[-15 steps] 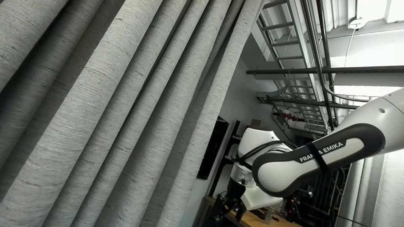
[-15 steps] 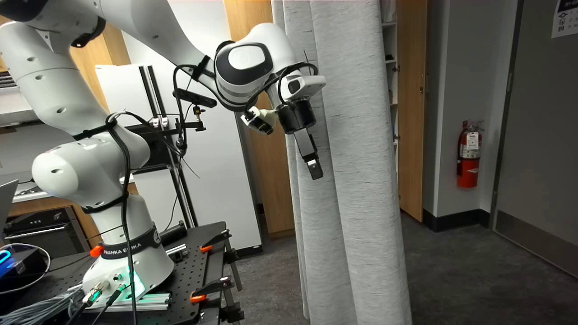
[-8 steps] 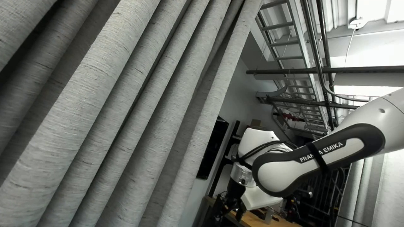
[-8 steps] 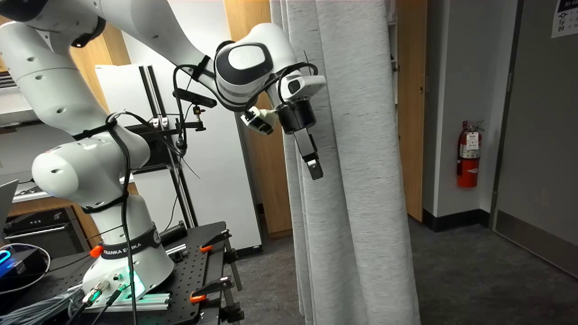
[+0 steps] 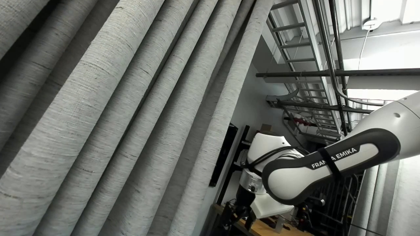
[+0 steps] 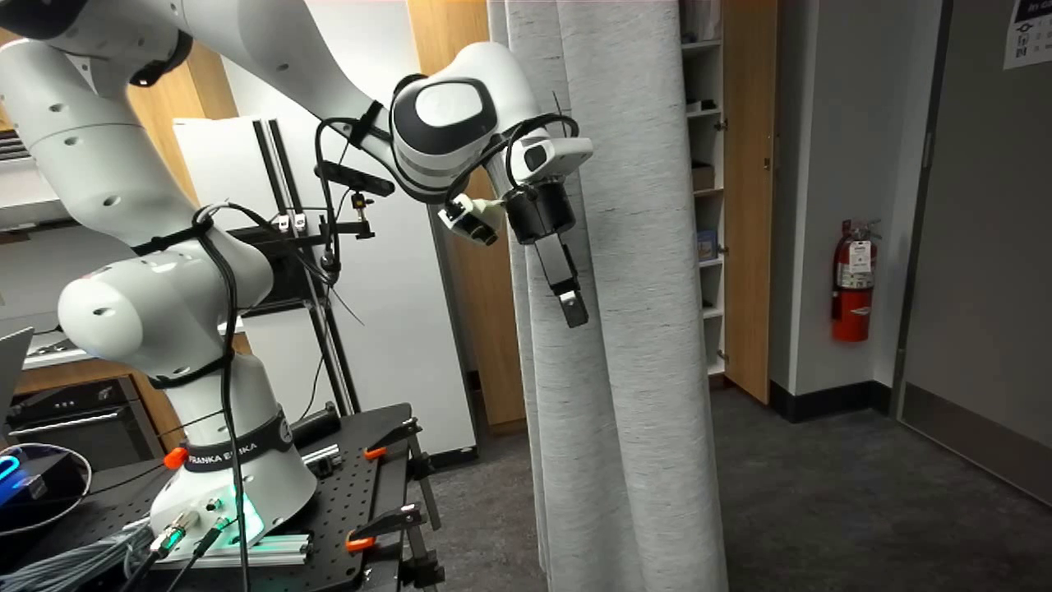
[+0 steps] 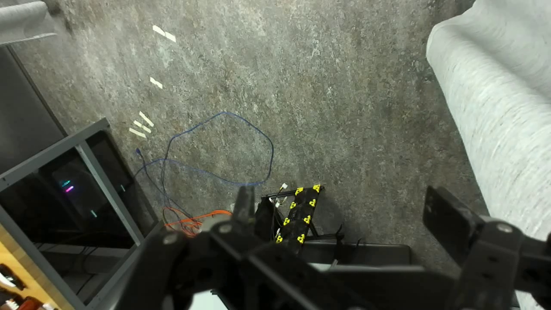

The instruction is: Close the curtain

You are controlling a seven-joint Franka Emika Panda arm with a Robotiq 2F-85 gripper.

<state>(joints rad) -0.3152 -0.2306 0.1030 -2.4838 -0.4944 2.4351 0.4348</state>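
The curtain is a very large light-grey pleated drape filling the left half of an exterior view. It hangs behind my gripper in an exterior view. In the wrist view the curtain hangs along the right side, beyond the right finger. My gripper is open, with its fingers wide apart and only floor and gear seen between them. The gripper points down in front of the fabric in an exterior view; whether it touches cannot be told. It also shows low in an exterior view, right of the curtain's edge.
A black mounting table with clamps bears the arm base. An open cupboard and a fire extinguisher stand beyond the curtain. In the wrist view are a blue cable, a metal frame and a black yellow-marked strip.
The curtain sways: in an exterior view it shifted right, then back left past its start, uncovering more cupboard shelves. The arm and gripper have not visibly moved.
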